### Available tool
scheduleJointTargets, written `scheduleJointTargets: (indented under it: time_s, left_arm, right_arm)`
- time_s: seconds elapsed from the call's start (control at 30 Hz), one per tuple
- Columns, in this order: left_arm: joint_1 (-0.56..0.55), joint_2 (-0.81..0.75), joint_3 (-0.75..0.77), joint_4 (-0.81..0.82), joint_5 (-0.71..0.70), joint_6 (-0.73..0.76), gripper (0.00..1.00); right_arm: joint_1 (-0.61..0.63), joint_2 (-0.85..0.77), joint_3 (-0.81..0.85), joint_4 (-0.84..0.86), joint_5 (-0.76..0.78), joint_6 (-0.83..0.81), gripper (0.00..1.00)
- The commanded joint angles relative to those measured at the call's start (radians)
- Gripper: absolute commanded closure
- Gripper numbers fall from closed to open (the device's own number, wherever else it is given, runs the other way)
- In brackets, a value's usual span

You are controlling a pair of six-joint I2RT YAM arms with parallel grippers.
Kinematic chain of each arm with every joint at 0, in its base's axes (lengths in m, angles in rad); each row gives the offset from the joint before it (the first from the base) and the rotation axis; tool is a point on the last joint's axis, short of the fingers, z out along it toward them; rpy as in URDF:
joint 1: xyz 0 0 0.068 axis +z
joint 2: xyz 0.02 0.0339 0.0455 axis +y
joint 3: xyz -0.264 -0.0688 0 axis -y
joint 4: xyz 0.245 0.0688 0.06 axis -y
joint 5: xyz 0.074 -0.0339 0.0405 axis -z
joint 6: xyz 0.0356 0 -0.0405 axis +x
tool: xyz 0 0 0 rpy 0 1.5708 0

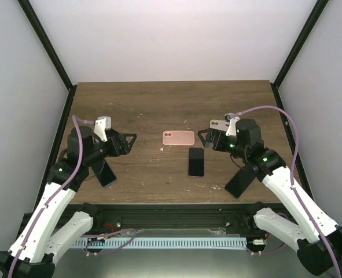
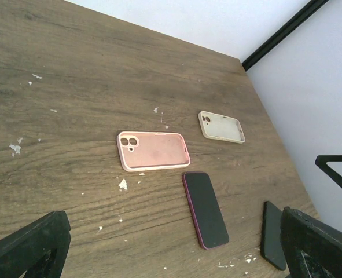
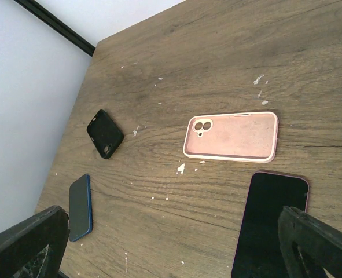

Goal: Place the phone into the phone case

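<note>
both arms share one build: the left arm (image 1: 44, 213) and right arm (image 1: 292, 194) have white shell links between black joint housings and stand on black bases (image 1: 324, 255). a lilac cable (image 1: 292, 124) loops along the right arm, and a like one runs along the left. small green lights (image 1: 265, 155) glow on the black joints. each wrist bears a white camera block (image 1: 104, 124). the left gripper (image 1: 130, 142) and right gripper (image 1: 204, 139) are matte black with open triangular frames. close up, their fingers (image 2: 32, 246) look grainy and scuffed.
</note>
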Motion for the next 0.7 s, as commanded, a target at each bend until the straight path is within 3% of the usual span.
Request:
scheduleJointTargets:
  time_s: [0.0, 0.33, 0.5, 0.67]
  left_arm:
    - [0.005, -0.005, 0.024, 0.021, -0.004, -0.002, 0.00]
    - [0.006, -0.006, -0.004, 0.047, -0.028, -0.006, 0.00]
    - [0.005, 0.044, -0.021, 0.035, -0.051, -0.001, 0.00]
    - [0.005, 0.097, -0.025, 0.000, -0.088, 0.016, 0.01]
  right_arm:
    - [-0.009, -0.005, 0.034, -0.002, 0.005, -0.003, 0.00]
    - [-0.010, 0.010, 0.004, -0.003, 0.006, 0.038, 0.00]
    - [-0.010, 0.114, -0.011, -0.066, 0.044, 0.031, 0.00]
    - [-0.010, 0.201, -0.115, 0.012, -0.015, 0.000, 0.00]
